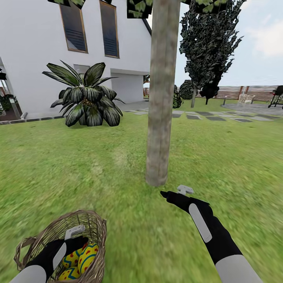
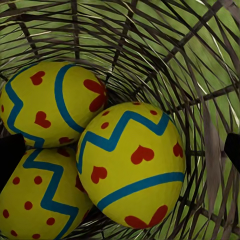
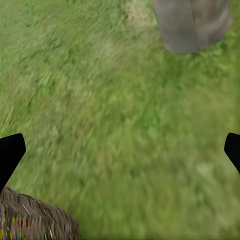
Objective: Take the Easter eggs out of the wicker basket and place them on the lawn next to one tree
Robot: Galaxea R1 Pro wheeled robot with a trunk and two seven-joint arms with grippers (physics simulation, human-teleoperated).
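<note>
Resting on the lawn (image 1: 118, 165) at the near left of the head view, the wicker basket (image 1: 92, 224) stands upright with its mouth facing up and its thin handle (image 1: 23, 249) drooping off the left rim. The left hand (image 1: 80, 239) reaches down inside it, directly over the Easter eggs (image 1: 80, 259). In the left wrist view the two dark fingertips (image 2: 10, 160) sit at opposite edges, spread wide with nothing between them but the eggs below, so this hand is open and grips nothing.

All three eggs lie huddled at the bottom, touching one another. The nearest egg (image 2: 132, 162), with red hearts and blue zigzag bands, lies on its side, its long axis slanting across the basket floor. A second egg (image 2: 52, 102) with red flowers lies beside it, also on its side. The third egg (image 2: 40, 200), dotted red, is partly tucked under the other two; its axis is hard to judge.

The right hand (image 1: 173, 193) hovers low over the grass just before the foot of the tree (image 1: 159, 118), pointing toward the basket side. Its fingertips (image 3: 10, 155) are set far apart over bare grass: open and empty. The trunk base (image 3: 192, 25) and a corner of the basket (image 3: 35, 220) show in the right wrist view.
</note>
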